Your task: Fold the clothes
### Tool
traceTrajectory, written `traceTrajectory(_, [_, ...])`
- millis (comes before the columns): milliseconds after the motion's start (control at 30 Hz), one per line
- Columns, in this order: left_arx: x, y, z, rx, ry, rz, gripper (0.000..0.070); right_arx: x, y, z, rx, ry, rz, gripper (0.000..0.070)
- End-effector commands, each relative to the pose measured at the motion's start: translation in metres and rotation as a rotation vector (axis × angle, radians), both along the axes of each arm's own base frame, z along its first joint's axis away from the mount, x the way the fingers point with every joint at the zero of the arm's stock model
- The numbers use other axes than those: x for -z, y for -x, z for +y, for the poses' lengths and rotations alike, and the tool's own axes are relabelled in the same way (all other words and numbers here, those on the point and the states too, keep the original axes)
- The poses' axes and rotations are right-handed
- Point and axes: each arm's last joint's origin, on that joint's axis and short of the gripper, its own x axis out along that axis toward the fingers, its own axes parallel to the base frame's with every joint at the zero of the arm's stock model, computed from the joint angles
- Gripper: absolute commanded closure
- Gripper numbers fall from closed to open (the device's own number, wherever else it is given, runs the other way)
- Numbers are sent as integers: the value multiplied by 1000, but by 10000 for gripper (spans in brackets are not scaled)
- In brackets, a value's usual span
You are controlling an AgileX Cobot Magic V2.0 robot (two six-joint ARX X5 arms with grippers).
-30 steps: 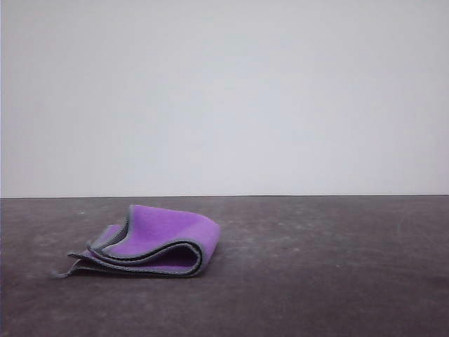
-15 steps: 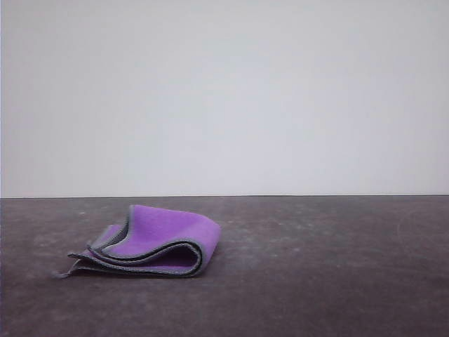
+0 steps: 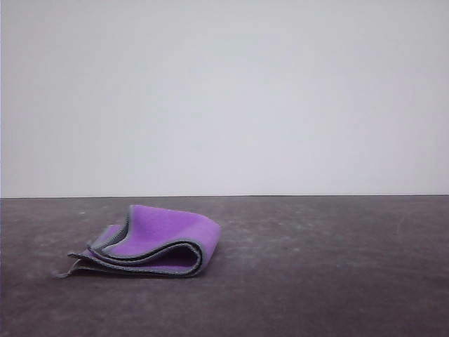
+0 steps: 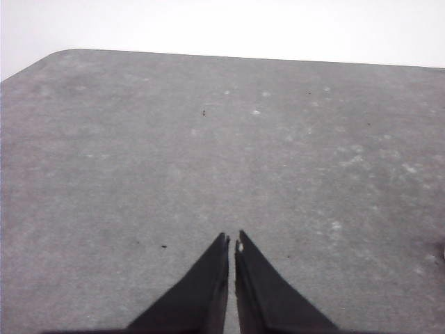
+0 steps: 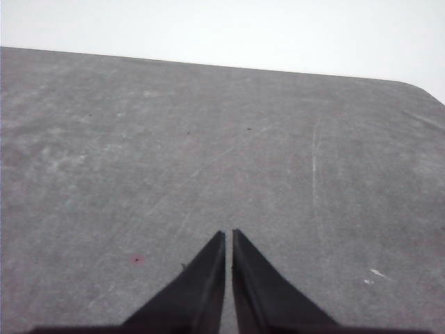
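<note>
Clothes: one small soft cloth (image 3: 151, 246), folded over on itself into a loose stack of layers, lying on the surface left of centre in the front view.
Cloth faces: bright purple shows on top and inside the fold; a dark grey hem runs along the curved edges of the layers.
Cloth shape: the rounded fold faces right, the loose edges fan out to the left, and one thin corner tip trails out at the lower left, touching the surface.
Surface: dark grey, matte, scuffed with pale specks and faint scratches (image 3: 330, 274); a plain white wall stands behind it.
Left gripper: seen in the left wrist view (image 4: 231, 240), its two black fingers (image 4: 201, 292) are brought together with only a thin slit between the tips, nothing held; it sits above bare surface near a rounded corner.
Right gripper: seen in the right wrist view (image 5: 229, 235), likewise closed to a narrow slit and holding nothing, above scratched bare surface with a small reddish spot (image 5: 137, 259) nearby.
</note>
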Motion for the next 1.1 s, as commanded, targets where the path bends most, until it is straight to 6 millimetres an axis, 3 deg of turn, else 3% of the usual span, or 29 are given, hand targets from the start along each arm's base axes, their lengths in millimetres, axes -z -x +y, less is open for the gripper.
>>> traceTrajectory(0, [6,-1,0,-3,-2,26,695,0,0,0,4,-11,-10,684])
traceTrajectory(1067, [6,-1,0,-3,-2,26,695,0,0,0,4,-11,-10,684])
